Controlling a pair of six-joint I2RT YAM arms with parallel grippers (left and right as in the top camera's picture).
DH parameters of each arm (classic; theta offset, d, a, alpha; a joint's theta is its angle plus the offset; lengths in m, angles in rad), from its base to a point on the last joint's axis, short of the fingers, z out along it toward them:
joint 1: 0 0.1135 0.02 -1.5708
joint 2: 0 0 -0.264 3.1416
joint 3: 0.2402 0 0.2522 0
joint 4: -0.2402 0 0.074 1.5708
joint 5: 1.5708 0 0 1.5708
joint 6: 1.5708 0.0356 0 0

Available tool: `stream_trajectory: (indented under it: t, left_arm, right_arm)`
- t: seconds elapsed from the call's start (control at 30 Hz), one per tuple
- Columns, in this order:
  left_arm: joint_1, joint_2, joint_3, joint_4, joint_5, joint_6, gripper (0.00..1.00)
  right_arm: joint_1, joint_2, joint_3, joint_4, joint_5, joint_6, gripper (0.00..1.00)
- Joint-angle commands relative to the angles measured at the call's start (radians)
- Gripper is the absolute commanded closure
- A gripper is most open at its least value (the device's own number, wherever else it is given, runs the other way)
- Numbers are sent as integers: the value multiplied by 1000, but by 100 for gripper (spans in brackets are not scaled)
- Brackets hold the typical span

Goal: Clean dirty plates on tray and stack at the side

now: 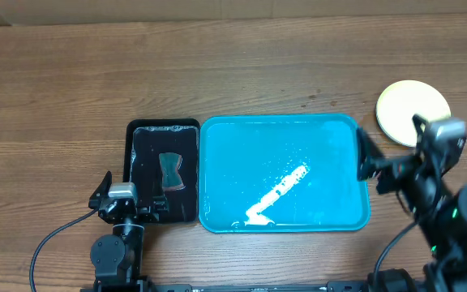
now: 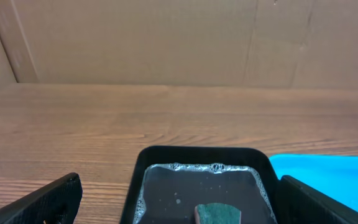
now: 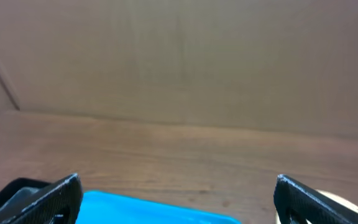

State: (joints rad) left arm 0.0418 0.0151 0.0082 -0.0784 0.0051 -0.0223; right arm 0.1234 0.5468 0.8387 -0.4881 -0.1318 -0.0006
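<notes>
Your left gripper (image 2: pixel 179 202) and right gripper (image 3: pixel 178 200) gape empty; pale round plastic plates (image 1: pixel 408 104), seemingly stacked, sit upper right.

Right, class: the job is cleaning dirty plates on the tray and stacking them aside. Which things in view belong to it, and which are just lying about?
Belong to the job:
turquoise tray
pale plate beside it
sponge
black tray of soapy water

Just there:
cable
cardboard wall
</notes>
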Motion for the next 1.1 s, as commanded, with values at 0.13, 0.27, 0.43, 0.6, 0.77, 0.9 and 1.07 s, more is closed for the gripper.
stream_trajectory:
  t: [0.13, 0.27, 0.43, 0.6, 0.77, 0.9, 1.07]
  left_arm:
    - [4, -11, -3, 0, 11, 16, 0]
    - [4, -11, -3, 0, 11, 16, 0]
    - [4, -11, -3, 0, 11, 16, 1]
    - [4, -11, -3, 0, 11, 16, 0]
    - [4, -11, -3, 0, 11, 16, 0]
    - [4, -11, -3, 0, 11, 16, 1]
    - [4, -11, -3, 0, 11, 16, 0]
  right_arm:
    - [1, -254, -266, 143, -72, 5, 0]
    - [1, -351, -367, 179, -82, 5, 0]
    - [1, -450, -457, 189, -84, 5, 0]
    - [1, -547, -524, 201, -88, 5, 0]
    - [1, -544, -575, 258, -103, 8, 0]
    - [1, -544, -622, 325, -106, 9, 0]
    - [1, -544, -707, 474, -106, 61, 0]
